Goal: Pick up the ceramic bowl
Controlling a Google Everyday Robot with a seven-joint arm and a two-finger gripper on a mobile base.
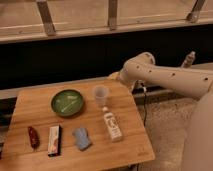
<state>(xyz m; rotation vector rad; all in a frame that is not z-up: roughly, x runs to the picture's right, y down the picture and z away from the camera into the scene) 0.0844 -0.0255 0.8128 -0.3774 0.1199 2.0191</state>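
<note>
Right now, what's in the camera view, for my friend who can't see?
A green bowl sits on a wooden table beside a plastic cup, with the robot's gripper at the table's far edge behind the cup. A bottle lies nearby.

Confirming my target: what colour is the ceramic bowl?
Ceramic bowl: green, darker rim, pale streaks, in the camera view. Gripper hangs by the table, at its far edge.
</note>
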